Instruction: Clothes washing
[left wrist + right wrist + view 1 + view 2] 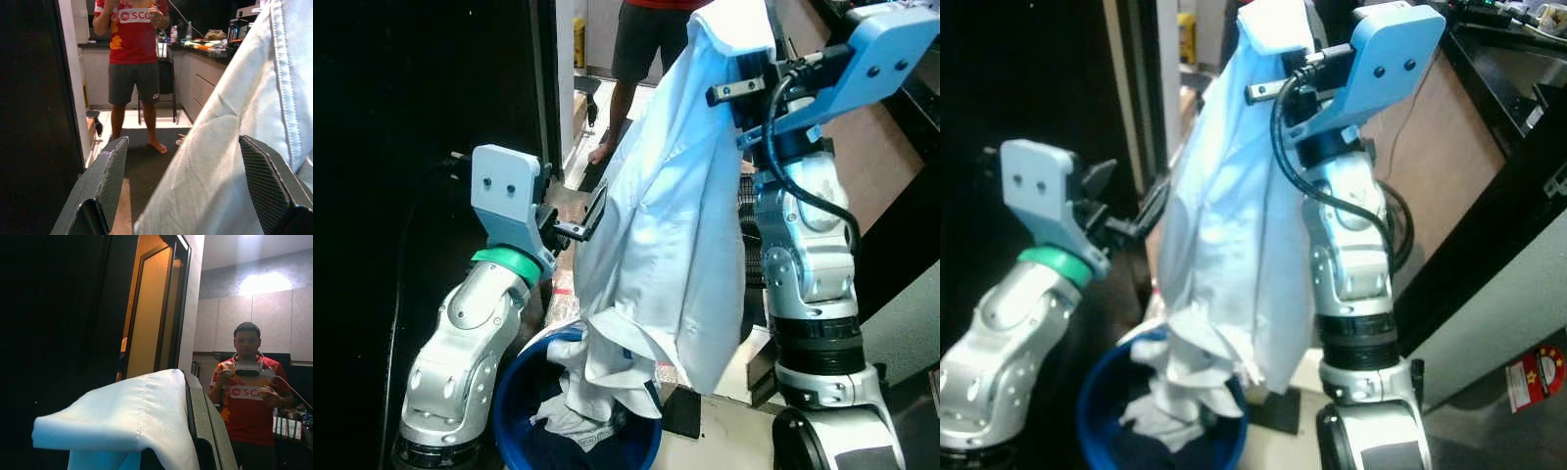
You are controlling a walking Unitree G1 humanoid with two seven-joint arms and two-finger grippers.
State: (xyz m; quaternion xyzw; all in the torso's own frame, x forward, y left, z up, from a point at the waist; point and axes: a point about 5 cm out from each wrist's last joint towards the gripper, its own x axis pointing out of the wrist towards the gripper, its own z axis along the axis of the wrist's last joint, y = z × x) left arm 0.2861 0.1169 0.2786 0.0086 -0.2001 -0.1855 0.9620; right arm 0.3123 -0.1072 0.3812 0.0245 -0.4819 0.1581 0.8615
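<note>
A pale blue shirt (666, 225) hangs full length from my raised right gripper (729, 59), which is shut on its top edge. That edge shows as a folded hem (127, 418) pinched between the fingers in the right wrist view. The shirt's tail reaches down into a blue basket (514, 392) holding more white and dark clothes (578, 411). My left gripper (592, 215) is open beside the shirt's left side at mid height, with the cloth (230, 161) lying beyond its right black finger in the left wrist view.
A person in a red shirt and dark shorts (133, 73) stands barefoot a few steps ahead in a kitchen with counters (210, 54). A dark doorway and wall (411, 98) fill the left. A brown panel (1449, 166) stands at the right.
</note>
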